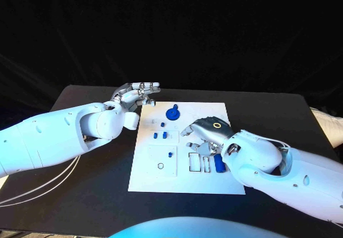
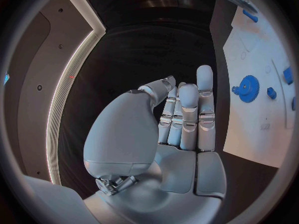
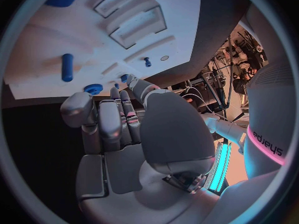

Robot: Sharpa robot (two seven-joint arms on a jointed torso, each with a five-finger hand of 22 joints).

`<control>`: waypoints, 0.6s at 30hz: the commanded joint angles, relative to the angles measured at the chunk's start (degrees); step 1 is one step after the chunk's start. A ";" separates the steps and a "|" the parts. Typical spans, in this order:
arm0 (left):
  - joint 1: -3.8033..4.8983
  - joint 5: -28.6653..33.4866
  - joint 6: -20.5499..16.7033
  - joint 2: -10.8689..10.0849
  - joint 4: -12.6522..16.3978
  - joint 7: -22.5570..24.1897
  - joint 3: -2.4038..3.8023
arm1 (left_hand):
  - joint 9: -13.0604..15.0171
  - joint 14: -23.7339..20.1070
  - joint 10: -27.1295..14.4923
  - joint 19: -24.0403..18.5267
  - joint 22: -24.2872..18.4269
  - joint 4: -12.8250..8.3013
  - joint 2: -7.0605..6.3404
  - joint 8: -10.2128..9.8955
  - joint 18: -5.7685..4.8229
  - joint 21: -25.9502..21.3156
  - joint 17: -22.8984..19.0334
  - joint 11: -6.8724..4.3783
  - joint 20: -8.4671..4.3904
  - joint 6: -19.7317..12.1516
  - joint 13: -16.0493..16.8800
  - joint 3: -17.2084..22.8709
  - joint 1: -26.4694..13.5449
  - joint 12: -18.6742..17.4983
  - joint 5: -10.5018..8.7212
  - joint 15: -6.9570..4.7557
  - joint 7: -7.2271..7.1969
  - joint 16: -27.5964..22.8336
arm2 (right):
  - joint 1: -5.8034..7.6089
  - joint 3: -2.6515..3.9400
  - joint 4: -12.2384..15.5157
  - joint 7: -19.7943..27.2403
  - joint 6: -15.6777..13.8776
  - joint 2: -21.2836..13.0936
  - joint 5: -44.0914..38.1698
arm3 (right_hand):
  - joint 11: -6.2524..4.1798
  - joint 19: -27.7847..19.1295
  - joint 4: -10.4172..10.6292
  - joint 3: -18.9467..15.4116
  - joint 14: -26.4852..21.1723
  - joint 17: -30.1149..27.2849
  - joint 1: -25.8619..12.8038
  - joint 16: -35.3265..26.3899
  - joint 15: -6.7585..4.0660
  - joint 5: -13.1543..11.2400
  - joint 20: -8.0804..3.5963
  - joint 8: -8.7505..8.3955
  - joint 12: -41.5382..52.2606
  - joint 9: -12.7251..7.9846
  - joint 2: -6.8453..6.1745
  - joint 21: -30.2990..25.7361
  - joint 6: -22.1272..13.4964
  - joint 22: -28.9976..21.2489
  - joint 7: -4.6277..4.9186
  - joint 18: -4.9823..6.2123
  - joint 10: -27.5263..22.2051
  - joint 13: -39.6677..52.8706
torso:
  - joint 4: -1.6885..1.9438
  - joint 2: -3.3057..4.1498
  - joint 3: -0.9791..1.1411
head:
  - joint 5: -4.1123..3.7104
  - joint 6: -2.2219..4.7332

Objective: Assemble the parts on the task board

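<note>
Head view: the task board point(image 1: 153, 182) is lying mid-frame on the worktop point(image 1: 85, 198), with a blue gear point(image 1: 172, 113) seated near its top and a blue bar point(image 1: 218, 164) loose (several slots unfilled). The left hand point(image 1: 136, 93) is hovering empty with fingers apart; the right hand point(image 1: 205, 130) is hanging over the board's centre, grasp indiscernible.

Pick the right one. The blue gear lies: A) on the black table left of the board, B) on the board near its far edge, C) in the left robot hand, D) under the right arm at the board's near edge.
B: in the head view the gear sits on the white board near its far edge, between the left robot hand, which holds nothing, and the right robot hand.
</note>
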 commanded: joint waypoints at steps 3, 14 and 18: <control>0.02 -0.46 1.37 -0.07 0.24 0.07 -0.02 | -0.05 -0.52 -0.53 -0.36 -0.10 -0.10 0.16 0.18 0.56 -0.38 -0.09 -0.04 0.05 -0.30 -0.05 -0.19 0.23 0.28 -0.16 -0.03 -0.04 -0.35 | 1.48 0.59 -0.49 -1.74 0.48 -2.27 1.13 | -0.37 0.80 0.12 -1.15 1.29 0.08 -0.95 0.46 -0.28 -0.14 -0.01 -0.14 -0.03 -0.08 -1.22 0.27 0.28 0.31 -0.50 0.74 -0.26 -0.23 | 0.05 -0.01 -0.08 | -0.60 0.43; 0.00 -0.61 1.63 0.02 0.17 0.06 -0.07 | -0.05 -0.58 -0.58 -0.39 -0.12 -0.12 0.18 0.18 0.56 -0.41 -0.19 -0.04 0.06 -0.33 -0.05 -0.23 0.24 0.31 -0.16 -0.02 -0.04 -0.40 | 2.69 0.89 -3.40 -2.11 7.71 -3.87 0.84 | -0.96 0.90 1.20 -4.28 1.51 -0.10 -0.91 0.48 -0.73 -0.30 -0.45 -0.10 -0.88 -0.41 -1.98 -0.19 -0.43 -0.23 -1.93 0.78 -2.58 -0.15 | 0.18 0.04 -0.03 | -0.74 0.55; -0.01 -0.62 1.70 0.05 0.15 0.06 -0.08 | -0.05 -0.58 -0.58 -0.39 -0.12 -0.12 0.18 0.18 0.56 -0.41 -0.19 -0.04 0.06 -0.33 -0.05 -0.23 0.24 0.31 -0.16 -0.02 -0.04 -0.40 | 2.67 0.83 -3.96 -1.85 8.97 -3.43 0.83 | -1.28 1.11 1.36 -4.47 1.52 -0.39 -0.30 0.32 -0.93 -0.27 -0.63 0.02 0.08 -0.32 -1.31 -0.16 0.36 -0.11 -1.78 0.74 -0.86 -0.01 | 0.24 0.00 -0.03 | -0.69 0.44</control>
